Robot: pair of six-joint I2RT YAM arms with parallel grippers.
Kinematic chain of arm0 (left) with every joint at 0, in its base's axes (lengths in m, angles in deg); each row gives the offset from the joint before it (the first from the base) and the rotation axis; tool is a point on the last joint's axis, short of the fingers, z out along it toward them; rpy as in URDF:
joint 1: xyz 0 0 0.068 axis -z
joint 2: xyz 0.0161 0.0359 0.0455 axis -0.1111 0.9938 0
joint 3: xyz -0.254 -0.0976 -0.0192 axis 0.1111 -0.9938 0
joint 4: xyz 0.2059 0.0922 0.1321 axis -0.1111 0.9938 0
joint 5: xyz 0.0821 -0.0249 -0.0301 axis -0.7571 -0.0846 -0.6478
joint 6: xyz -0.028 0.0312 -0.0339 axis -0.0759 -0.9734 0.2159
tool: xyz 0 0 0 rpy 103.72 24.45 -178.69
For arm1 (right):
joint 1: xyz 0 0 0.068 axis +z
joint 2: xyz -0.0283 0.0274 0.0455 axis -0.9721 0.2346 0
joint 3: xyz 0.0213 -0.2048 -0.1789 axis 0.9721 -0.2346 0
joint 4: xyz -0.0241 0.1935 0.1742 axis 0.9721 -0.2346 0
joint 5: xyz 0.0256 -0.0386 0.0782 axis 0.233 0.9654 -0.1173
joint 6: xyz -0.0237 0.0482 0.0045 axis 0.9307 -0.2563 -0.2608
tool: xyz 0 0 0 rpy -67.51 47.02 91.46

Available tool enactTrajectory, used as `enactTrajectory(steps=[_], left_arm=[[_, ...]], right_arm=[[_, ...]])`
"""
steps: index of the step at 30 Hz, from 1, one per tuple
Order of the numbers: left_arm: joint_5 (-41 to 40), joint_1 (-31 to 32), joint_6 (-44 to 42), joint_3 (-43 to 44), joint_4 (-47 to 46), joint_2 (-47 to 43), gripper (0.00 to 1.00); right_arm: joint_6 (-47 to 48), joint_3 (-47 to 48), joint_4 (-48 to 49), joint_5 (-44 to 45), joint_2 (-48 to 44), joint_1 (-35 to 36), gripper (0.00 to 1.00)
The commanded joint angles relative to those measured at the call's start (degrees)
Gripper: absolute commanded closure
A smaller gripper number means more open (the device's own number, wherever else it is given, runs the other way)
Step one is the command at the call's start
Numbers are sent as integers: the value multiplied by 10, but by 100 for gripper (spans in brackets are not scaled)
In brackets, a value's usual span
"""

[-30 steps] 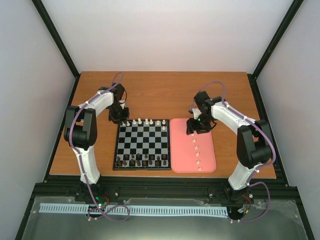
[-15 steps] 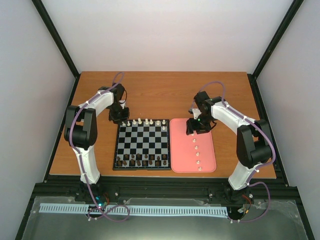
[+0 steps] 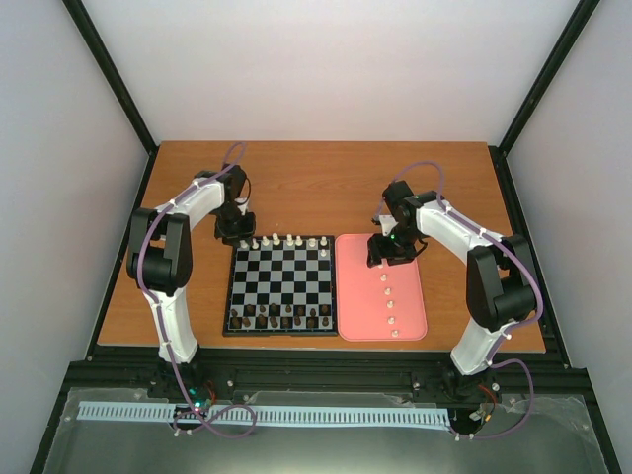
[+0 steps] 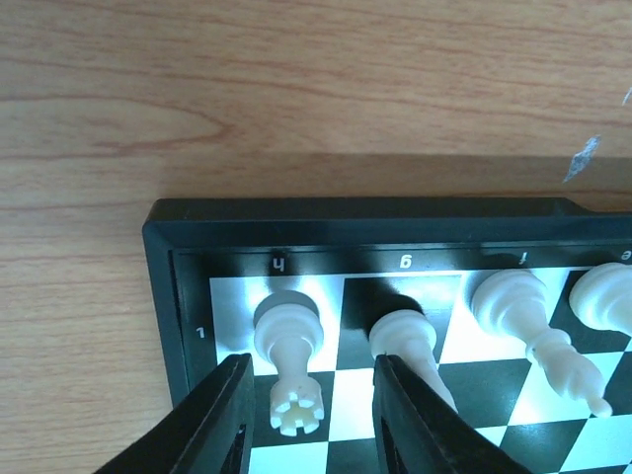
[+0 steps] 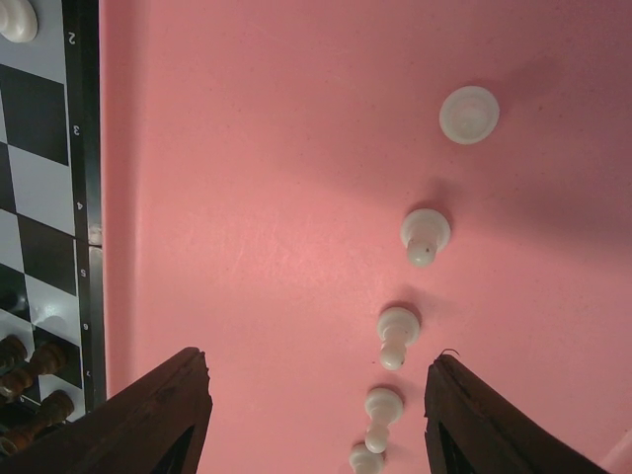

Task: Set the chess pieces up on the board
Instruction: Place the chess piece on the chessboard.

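The board [image 3: 281,281] lies mid-table with several white chess pieces [image 3: 286,240] along its far row. More white pawns [image 3: 389,298] stand in a line on the pink tray [image 3: 360,296]. My left gripper [image 3: 235,229] is at the board's far left corner. In the left wrist view it is open [image 4: 306,415], its jaws either side of a white rook [image 4: 287,360] on the corner square, with gaps on both sides. My right gripper [image 3: 390,252] hangs open [image 5: 316,415] and empty over the tray's far end, with several pawns [image 5: 398,334] below it.
Dark brown pieces [image 3: 276,318] fill the board's near rows and show at the left edge of the right wrist view [image 5: 30,365]. Next to the rook stand another white piece [image 4: 407,341] and a bishop-like one [image 4: 533,316]. Bare wooden table [image 3: 316,188] lies beyond the board.
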Motion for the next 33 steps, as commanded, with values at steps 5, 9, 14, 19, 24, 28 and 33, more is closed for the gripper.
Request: enactTrajectory(steps=[5,9,14,19,24,28,33], left_arm=[[-16,1,-9,20,9,0,64],[-18,1,-8,22,11,-2,64],[-28,0,-9,29,14,-5,64],[-39,0,-8,50,23,-15,64],[-47,-1,-8,79,40,-20,64],[-54,-4,-1,102,54,-39,64],[-61,-7,16,118,64,-91,34]], right_arm=[[8,7,5,-9,4,-6,40],[9,8,5,-10,4,-6,40],[9,10,4,-11,4,-6,40],[9,12,2,-7,1,-6,40],[8,18,-3,1,-5,-6,40],[7,29,-13,14,-12,-6,39],[0,37,-20,67,-22,-6,34]])
